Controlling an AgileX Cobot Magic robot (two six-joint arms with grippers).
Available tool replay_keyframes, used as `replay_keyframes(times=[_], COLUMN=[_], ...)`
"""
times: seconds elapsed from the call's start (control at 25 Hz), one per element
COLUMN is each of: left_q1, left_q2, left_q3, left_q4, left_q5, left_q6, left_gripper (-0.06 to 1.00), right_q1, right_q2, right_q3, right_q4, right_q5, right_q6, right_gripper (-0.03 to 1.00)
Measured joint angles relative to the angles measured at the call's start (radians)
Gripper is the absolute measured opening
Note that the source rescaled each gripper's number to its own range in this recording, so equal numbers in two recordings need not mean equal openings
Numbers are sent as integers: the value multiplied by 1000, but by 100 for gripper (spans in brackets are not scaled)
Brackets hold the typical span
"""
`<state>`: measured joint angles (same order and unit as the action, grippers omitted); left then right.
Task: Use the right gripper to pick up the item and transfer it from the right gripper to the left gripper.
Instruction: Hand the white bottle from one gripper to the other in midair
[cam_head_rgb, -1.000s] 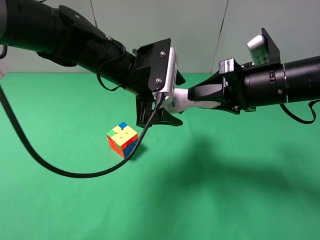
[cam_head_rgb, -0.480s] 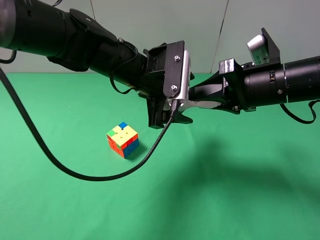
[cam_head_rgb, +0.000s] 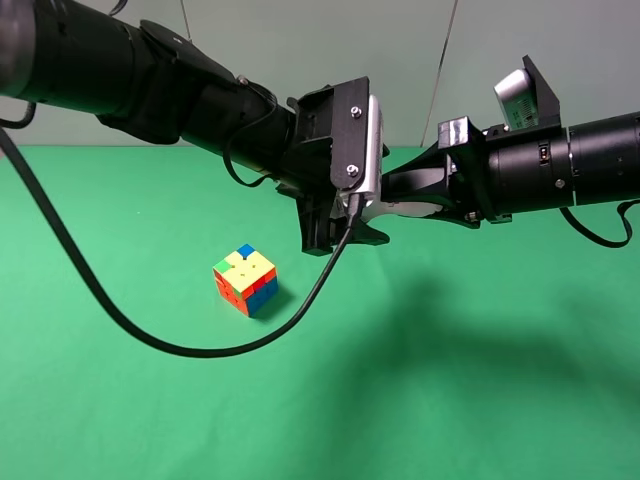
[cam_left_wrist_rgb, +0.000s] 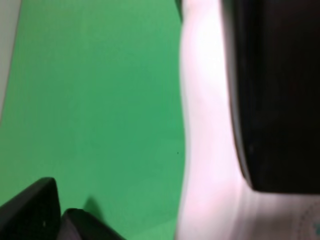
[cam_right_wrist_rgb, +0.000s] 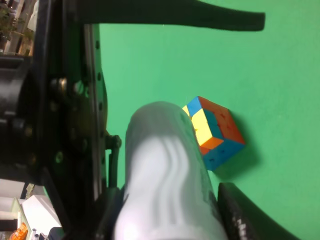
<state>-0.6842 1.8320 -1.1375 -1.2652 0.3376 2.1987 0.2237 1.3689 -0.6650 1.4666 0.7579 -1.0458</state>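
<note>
High above the green table (cam_head_rgb: 450, 400), the item (cam_head_rgb: 404, 209) hangs in the air between the two arms. The right gripper (cam_head_rgb: 392, 200) is closed on its white body and holds it lying sideways. The cap end reaches toward the left gripper (cam_head_rgb: 345, 240) and is hidden behind the white plate of that gripper.

The left gripper is spread wide around the bottle and does not grip it. The left wrist view shows one black finger (cam_left_wrist_rgb: 280, 90) lying against the blurred white body (cam_left_wrist_rgb: 205, 125), with the other finger (cam_left_wrist_rgb: 30, 210) well apart from it across open green. The right wrist view shows what the high view hides: the bottle (cam_right_wrist_rgb: 165, 170) seated between the right jaws, and one left finger (cam_right_wrist_rgb: 175, 15) far to one side of it.

A puzzle cube (cam_head_rgb: 245, 280) sits on the table below the left gripper, well under both arms. A black cable (cam_head_rgb: 150, 335) loops down beside the cube. The green surface to the right of the cube lies open.
</note>
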Motion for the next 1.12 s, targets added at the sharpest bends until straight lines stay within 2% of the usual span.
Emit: replay_keyframes(times=[0.2, 0.28, 0.36, 0.4, 0.44, 1.12], left_q1=[0, 0, 0, 0, 0, -1], left_q2=[19, 19, 19, 19, 20, 24], left_q3=[0, 0, 0, 0, 0, 0], left_q4=[-24, -27, -28, -28, -25, -21], left_q5=[-4, -4, -4, 0, 2, 2], left_q6=[1, 2, 2, 2, 4, 5], left_gripper=[83, 75, 54, 34, 10, 11], right_q1=[0, 0, 0, 0, 0, 0], right_q2=[0, 0, 0, 0, 0, 0], right_q3=[0, 0, 0, 0, 0, -1], right_q4=[0, 0, -5, -2, 5, 4], right_q5=[-1, -4, -7, -9, -17, -25], right_q6=[0, 0, 0, -1, -2, 4], right_gripper=[3, 3, 3, 3, 3, 3])
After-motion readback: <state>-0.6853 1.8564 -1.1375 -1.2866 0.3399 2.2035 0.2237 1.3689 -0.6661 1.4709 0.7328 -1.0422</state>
